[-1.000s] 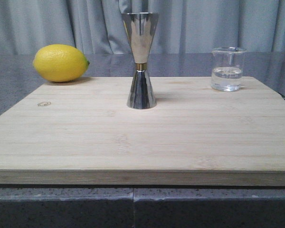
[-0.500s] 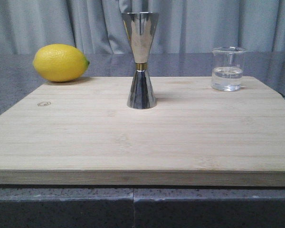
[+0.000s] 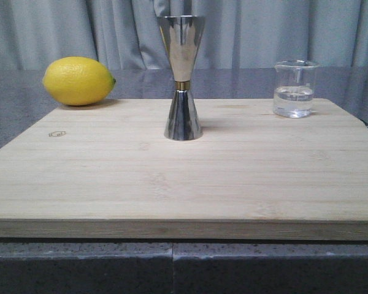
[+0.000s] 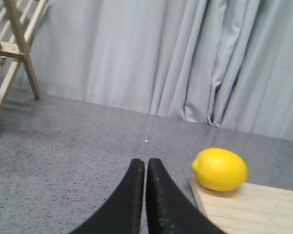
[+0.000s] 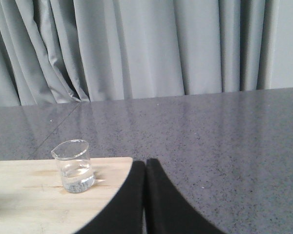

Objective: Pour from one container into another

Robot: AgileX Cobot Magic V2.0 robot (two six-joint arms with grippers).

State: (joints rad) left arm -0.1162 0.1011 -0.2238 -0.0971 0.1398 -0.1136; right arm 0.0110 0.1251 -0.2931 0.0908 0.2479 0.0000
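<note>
Right wrist view: beaker [image 5: 74, 166] is seen at ten o'clock of right hand [image 5: 145, 195] | fingers pressed together, empty | jigger [image 3: 182, 78] unreached | right arm judged nearer.

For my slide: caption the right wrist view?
Shut right gripper beside the water-filled glass beaker on the board's corner.

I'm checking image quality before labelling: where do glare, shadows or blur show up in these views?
Front view: the steel jigger mirrors bright streaks, and the lemon casts a soft shadow on the bamboo board. Left wrist view: the closed left gripper is dark and slightly soft. Right wrist view: the glass beaker is sharp, and the grey countertop shows faint sheen.
</note>
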